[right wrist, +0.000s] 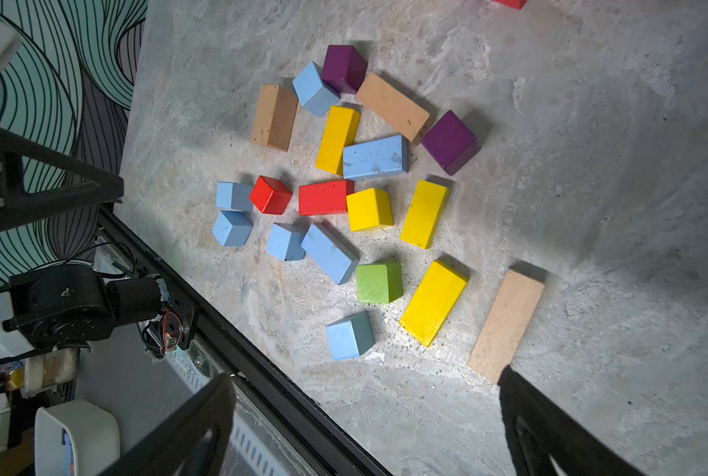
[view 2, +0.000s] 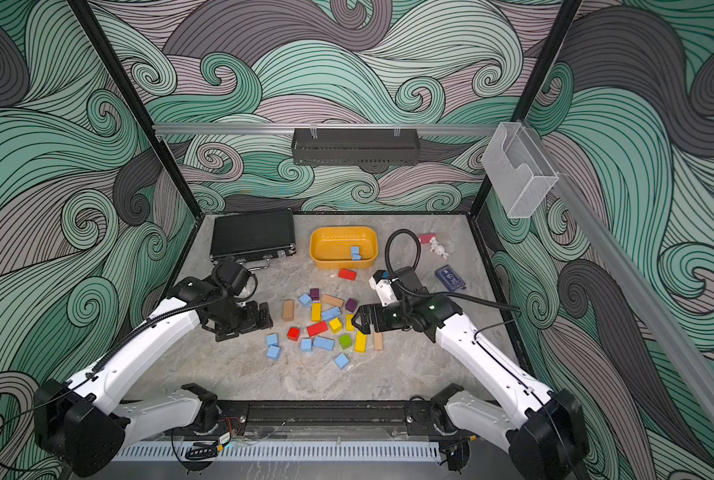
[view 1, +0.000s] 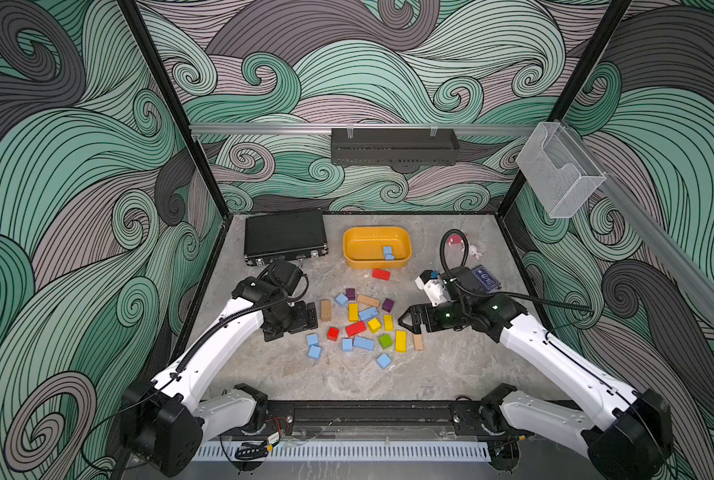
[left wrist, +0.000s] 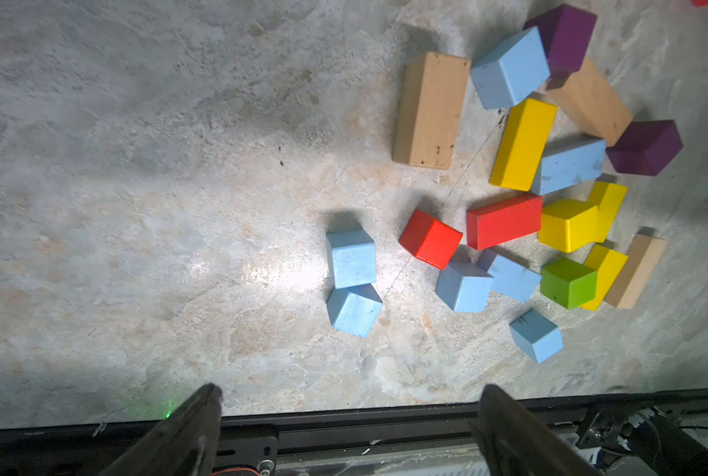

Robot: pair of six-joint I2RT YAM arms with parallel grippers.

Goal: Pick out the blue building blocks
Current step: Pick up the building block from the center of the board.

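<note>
Several light-blue building blocks lie among red, yellow, purple, green and tan ones mid-table: a pair of cubes [view 1: 313,346] [left wrist: 351,257] at the pile's left, a bar [view 1: 364,343] [right wrist: 329,252], a lone cube [view 1: 384,360] [right wrist: 350,334] nearest the front, another bar [view 1: 368,313] [right wrist: 375,157] and a cube [view 1: 341,299] farther back. Two more blue blocks [view 1: 388,252] [view 2: 355,252] rest in the yellow tub [view 1: 349,253]. My left gripper [view 1: 293,324] [left wrist: 352,391] hangs open and empty left of the pile. My right gripper [view 1: 407,322] [right wrist: 366,375] hangs open and empty at its right edge.
A black case [view 1: 285,237] lies at the back left. A red block [view 1: 381,274] sits alone in front of the tub. A dark blue card packet [view 1: 486,277] and small pink and white items [view 1: 463,245] are at the back right. The black front rail [view 1: 367,413] borders the table.
</note>
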